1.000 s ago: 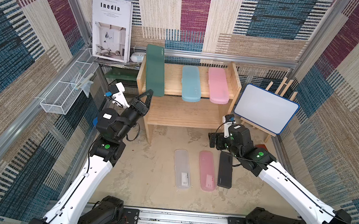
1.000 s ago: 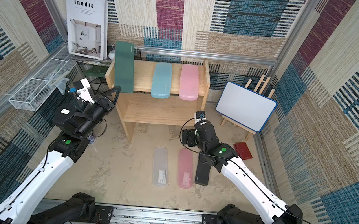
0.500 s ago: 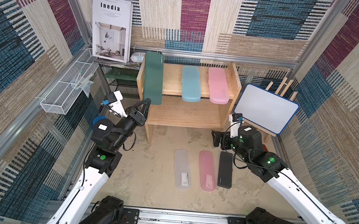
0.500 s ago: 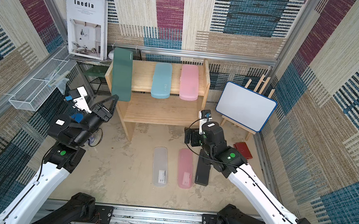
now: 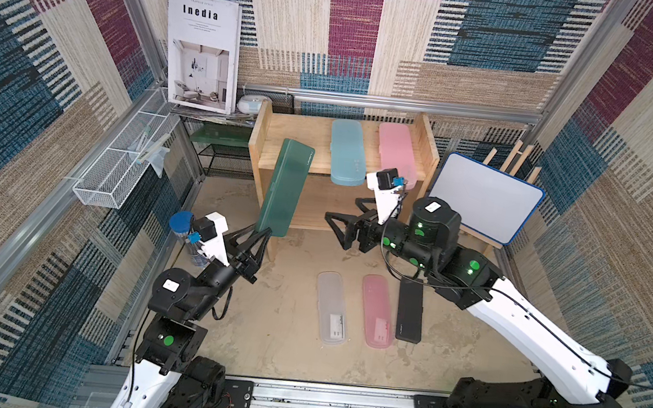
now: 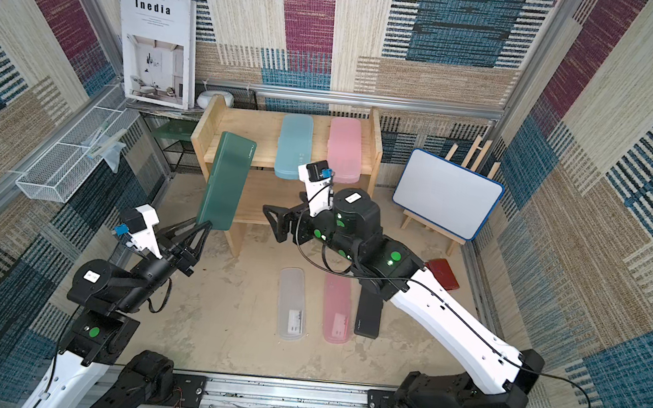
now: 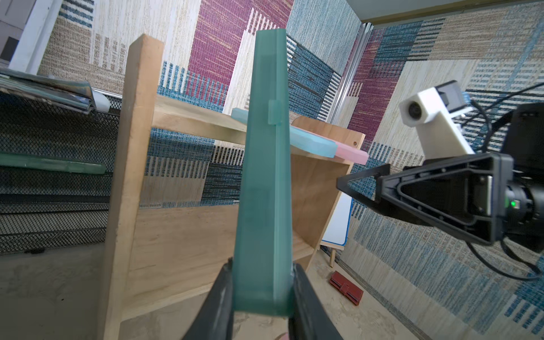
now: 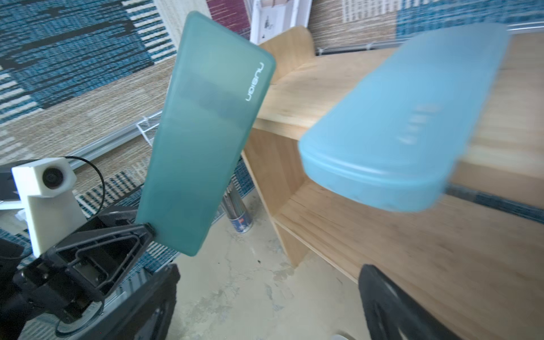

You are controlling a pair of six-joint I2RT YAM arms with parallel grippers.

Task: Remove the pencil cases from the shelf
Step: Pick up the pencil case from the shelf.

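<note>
Left pincer [image 5: 265, 235] upward, green case [image 5: 285, 188] aloft

On the pale wooden two-tier shelf [image 5: 427, 149]: a light blue flat plastic case [image 5: 346, 159]; a pink flat plastic case [image 5: 396, 154]. In front of the shelf: a dark green flat plastic case [image 5: 285, 188].

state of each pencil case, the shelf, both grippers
dark green plastic pencil case: off shelf, held upright
left gripper: shut on it
right gripper: open, empty
light blue plastic pencil case: on top board, overhanging
pink plastic pencil case on shelf: on top board, overhanging
light wooden two-tier shelf: holds two cases
frosted clear pencil case: flat on table
second pink pencil case: flat on table
black pencil case: flat on table
</note>
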